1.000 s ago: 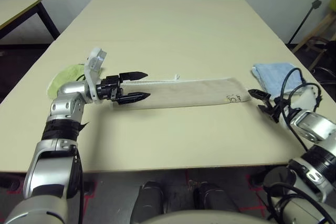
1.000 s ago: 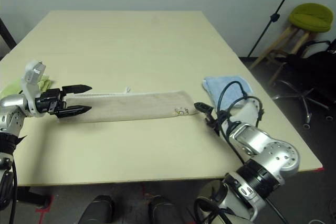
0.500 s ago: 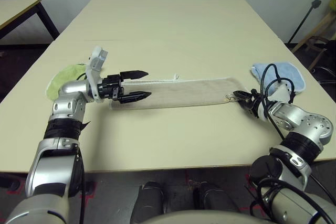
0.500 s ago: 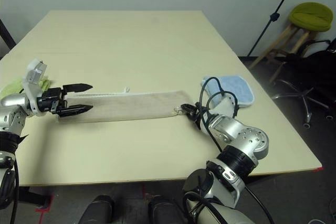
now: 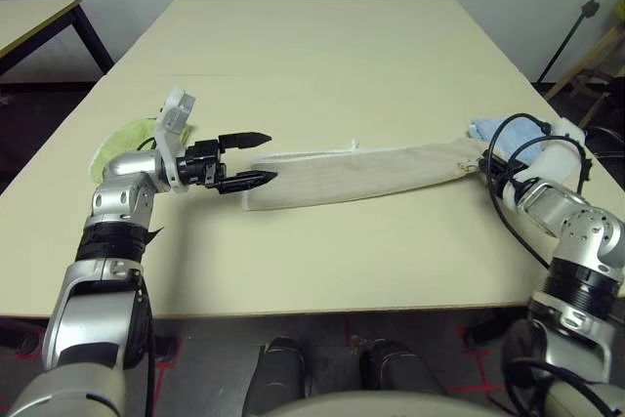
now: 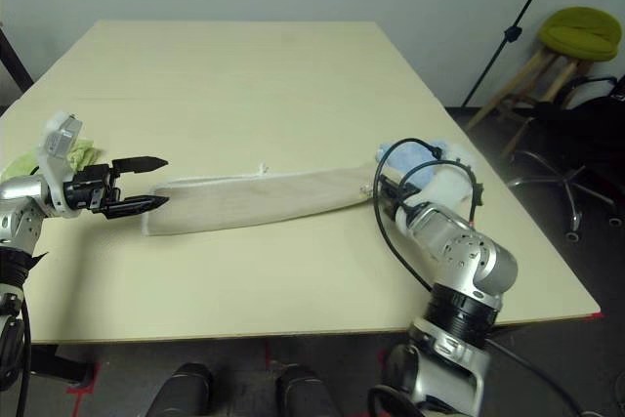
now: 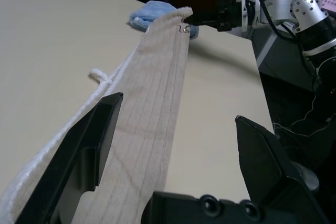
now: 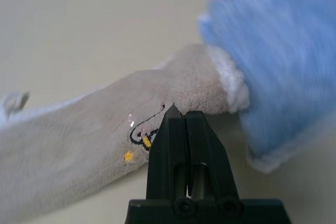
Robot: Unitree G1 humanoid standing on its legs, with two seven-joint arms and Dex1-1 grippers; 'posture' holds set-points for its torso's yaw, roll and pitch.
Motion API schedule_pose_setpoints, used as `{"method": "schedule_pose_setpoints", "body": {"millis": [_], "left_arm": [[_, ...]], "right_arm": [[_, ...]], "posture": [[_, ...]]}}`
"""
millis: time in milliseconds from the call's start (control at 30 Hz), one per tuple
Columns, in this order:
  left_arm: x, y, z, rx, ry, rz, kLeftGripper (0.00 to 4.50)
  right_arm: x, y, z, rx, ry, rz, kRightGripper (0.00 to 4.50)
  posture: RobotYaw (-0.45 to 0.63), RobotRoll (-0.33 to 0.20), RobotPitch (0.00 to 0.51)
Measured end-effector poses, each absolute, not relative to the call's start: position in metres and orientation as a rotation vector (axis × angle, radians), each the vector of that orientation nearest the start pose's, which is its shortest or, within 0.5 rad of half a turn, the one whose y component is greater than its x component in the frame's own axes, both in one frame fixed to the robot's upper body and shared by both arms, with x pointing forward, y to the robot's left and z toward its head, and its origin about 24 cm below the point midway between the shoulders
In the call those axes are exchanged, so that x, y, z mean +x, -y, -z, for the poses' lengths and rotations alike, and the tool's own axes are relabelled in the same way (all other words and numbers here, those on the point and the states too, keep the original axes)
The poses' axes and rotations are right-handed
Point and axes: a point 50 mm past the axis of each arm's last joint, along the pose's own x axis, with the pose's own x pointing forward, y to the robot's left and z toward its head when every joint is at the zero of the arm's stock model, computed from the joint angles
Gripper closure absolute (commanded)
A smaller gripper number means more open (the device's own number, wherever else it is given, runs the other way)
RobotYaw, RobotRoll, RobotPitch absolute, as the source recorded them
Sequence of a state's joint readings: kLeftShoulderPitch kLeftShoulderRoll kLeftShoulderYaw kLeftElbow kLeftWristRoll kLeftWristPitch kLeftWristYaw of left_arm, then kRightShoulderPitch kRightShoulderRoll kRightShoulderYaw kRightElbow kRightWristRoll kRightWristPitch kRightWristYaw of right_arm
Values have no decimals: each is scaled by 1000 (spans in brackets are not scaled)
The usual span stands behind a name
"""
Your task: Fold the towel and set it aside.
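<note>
The towel (image 5: 352,175) is a beige strip folded lengthwise, lying across the table with white rope edging along its far side. My right gripper (image 5: 480,165) is shut on its right end beside the small dark logo (image 8: 139,135), and that end sits slightly raised against the blue cloth. In the right wrist view the fingers (image 8: 168,145) are pressed together at the towel's edge. My left gripper (image 5: 271,157) is open and holds nothing. It hovers just at the towel's left end, and the strip (image 7: 152,108) runs away between its two fingers.
A light-blue cloth (image 5: 508,130) lies at the table's right edge, right behind my right gripper. A lime-green cloth (image 5: 117,144) lies at the left edge behind my left forearm. Off the table stand a green-seated stool (image 6: 578,31) and a second table (image 5: 39,21).
My right gripper went from open beside the towel's right end to shut on it, then drew it right toward the blue cloth. The towel's left end slid right. My left arm barely moved.
</note>
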State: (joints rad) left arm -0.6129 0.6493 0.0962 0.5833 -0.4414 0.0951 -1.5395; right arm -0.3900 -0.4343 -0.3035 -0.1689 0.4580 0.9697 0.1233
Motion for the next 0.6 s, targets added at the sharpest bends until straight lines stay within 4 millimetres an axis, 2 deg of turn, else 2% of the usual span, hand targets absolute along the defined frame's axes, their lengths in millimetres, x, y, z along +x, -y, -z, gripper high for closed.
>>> {"method": "schedule_pose_setpoints", "body": {"millis": [100, 233, 300, 467, 600], "left_arm": [[312, -249, -146, 95, -22, 1284, 0], [312, -249, -147, 96, -22, 1281, 0], [312, -248, -148, 104, -17, 1282, 0], [311, -247, -149, 104, -20, 1278, 0], [310, -245, -150, 109, -20, 1276, 0]], "right_arm": [[296, 211, -141, -43, -325, -245, 4489], [291, 169, -125, -167, -400, -466, 4489], [289, 158, -117, -201, -429, -523, 4489], [292, 140, -108, -270, -457, -592, 4489], [302, 135, -110, -318, -441, -597, 4489]], "posture": [[62, 0, 51], [77, 0, 47], [82, 0, 44], [92, 0, 41], [99, 0, 42]]}}
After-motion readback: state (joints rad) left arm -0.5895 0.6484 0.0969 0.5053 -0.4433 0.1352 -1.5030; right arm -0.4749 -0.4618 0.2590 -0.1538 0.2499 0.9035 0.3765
